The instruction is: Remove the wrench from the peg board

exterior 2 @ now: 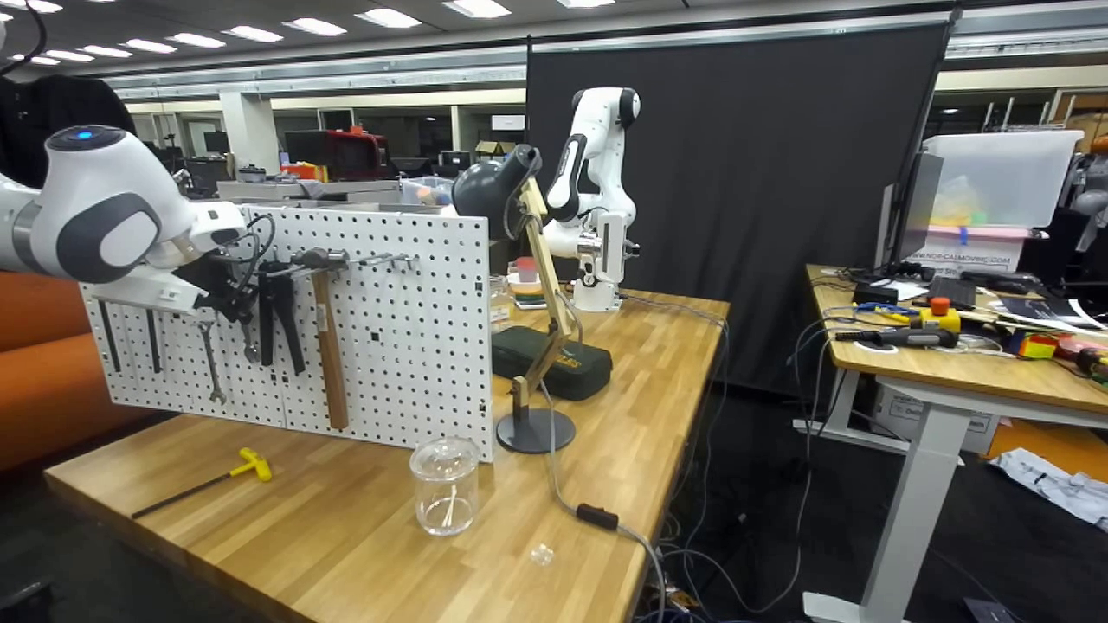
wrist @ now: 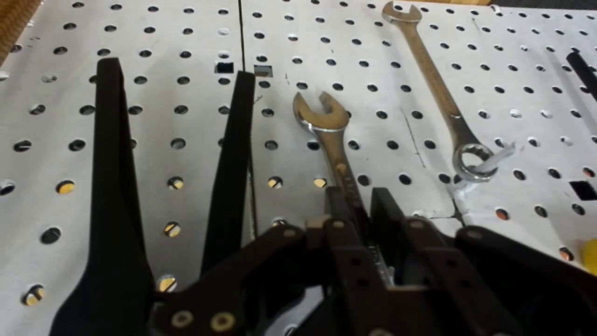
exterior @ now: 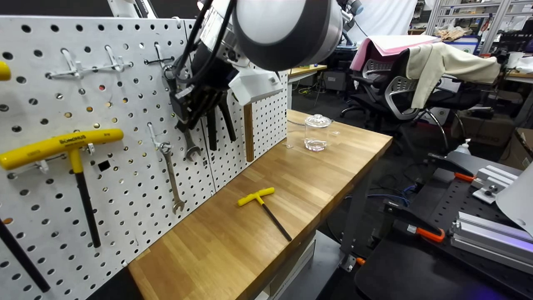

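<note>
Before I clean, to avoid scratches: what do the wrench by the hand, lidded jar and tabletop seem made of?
Wrench: polished metal, probably steel, by its glints. Lidded jar: glossy glass or clear plastic; transparent, with highlights. Tabletop: wood, apparently sealed; grain and joined strips show.

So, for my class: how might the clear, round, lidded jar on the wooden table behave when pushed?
The jar would probably resist gentle tipping, being upright and broad-bottomed; its round shape suggests rolling if toppled. It looks like clear glass or plastic, so might crack.
</note>
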